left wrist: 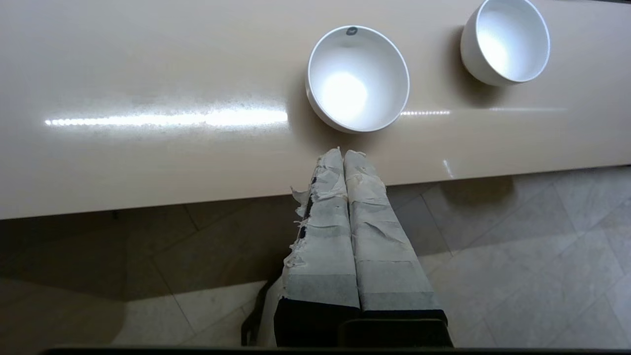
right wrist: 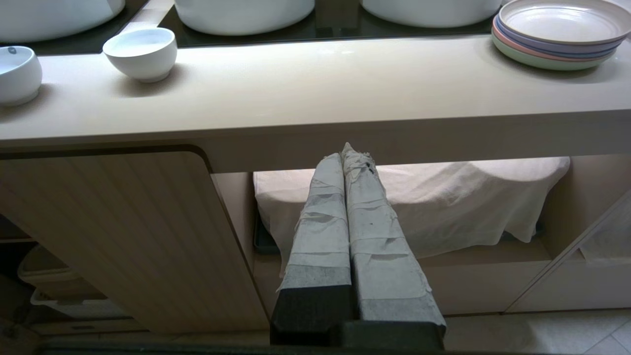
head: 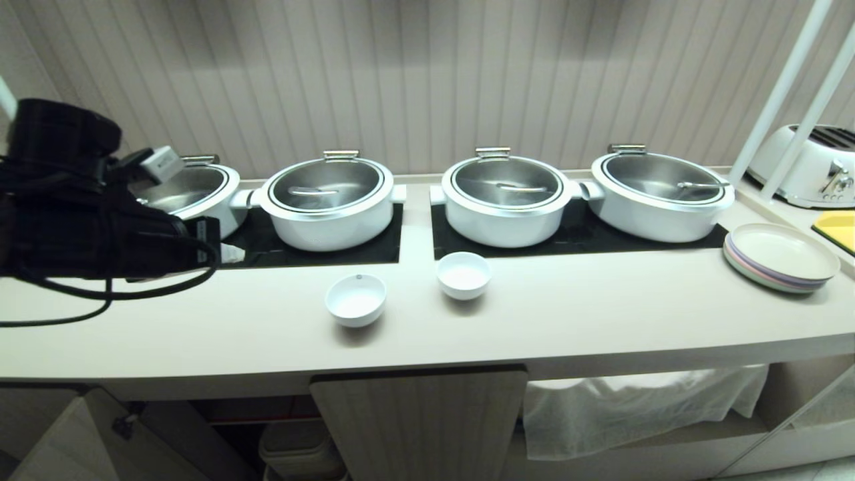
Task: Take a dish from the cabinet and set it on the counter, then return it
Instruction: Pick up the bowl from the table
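Below the counter (head: 601, 321), the cabinet (head: 421, 421) interior is largely hidden by a white cloth (head: 634, 407). Both the left gripper (left wrist: 343, 154) and the right gripper (right wrist: 347, 150) are seen closed, empty (the dish (head: 355, 299) sits beside a plain bowl (head: 463, 274)).

**Left arm moving, right arm idle, fingers pressed together**

The left arm (head: 87, 214), black and trailing cables, is raised at the left side. Its left gripper (left wrist: 343, 154) has tape-wrapped fingers (left wrist: 325, 231) closed together, holding nothing. The right gripper (right wrist: 345, 150) hangs low, its taped fingers (right wrist: 323, 231) also closed, empty.
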{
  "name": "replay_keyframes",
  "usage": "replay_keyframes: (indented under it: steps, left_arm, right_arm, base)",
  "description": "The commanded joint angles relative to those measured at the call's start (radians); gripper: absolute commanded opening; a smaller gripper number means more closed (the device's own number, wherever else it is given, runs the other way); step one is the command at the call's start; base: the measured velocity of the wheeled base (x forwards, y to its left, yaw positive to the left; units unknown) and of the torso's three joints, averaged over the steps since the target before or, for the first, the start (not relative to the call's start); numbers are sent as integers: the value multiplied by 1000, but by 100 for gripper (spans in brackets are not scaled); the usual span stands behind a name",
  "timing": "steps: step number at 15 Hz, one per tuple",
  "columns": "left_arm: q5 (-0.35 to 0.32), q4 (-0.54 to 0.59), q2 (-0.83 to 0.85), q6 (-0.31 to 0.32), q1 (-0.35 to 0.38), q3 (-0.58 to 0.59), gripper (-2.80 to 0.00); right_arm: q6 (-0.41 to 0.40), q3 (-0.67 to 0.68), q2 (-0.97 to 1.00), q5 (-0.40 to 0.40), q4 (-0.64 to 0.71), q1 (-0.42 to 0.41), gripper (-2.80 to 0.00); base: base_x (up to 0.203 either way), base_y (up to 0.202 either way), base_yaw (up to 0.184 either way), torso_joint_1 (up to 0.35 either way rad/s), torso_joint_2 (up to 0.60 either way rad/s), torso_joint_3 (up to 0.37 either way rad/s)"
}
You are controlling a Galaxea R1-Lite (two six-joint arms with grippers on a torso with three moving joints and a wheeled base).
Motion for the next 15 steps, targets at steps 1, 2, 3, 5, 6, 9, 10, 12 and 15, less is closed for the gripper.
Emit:
replay_keyframes:
  steps: [1, 2, 3, 5, 6, 9, 10, 12, 15]
  left_arm:
    - [-1, 10, 176, -10, -7, -60, -280]
    - [-1, 12, 213, -12, -11, -79, -280]
    - [0, 14, 246, -13, -18, -97, -280]
    - [-1, 47, 294, -14, -31, -145, -280]
    - [-2, 91, 311, -14, -36, -176, -280]
    - [1, 147, 369, -13, -60, -244, -280]
    - [2, 181, 381, -11, -65, -268, -280]
    - [9, 255, 412, -9, -85, -333, -280]
    - [64, 278, 470, 20, -107, -404, -280]
  right_arm:
    - [0, -1, 0, 0, 0, 0, -280]
    - [0, 0, 1, 0, -1, 0, -280]
    - [0, -1, 1, 0, 0, 0, -280]
    - [0, -1, 0, 0, -1, 0, -280]
    - [0, 0, 1, 0, -1, 0, -280]
    - [0, -1, 1, 0, 0, 0, -280]
    - [0, -1, 1, 0, -1, 0, -280]
    - [0, -1, 1, 0, -1, 0, -280]
    - [0, -1, 1, 0, 0, 0, -280]
  base:
    - [0, 0, 0, 0, 0, 0]
    - [0, 0, 0, 0, 0, 0]
    - [0, 0, 0, 0, 0, 0]
    - [0, 0, 0, 0, 0, 0]
    - [0, 0, 0, 0, 0, 0]
    - [0, 0, 0, 0, 0, 0]
    - [0, 0, 0, 0, 0, 0]
    - [0, 0, 0, 0, 0, 0]
    - [0, 0, 0, 0, 0, 0]
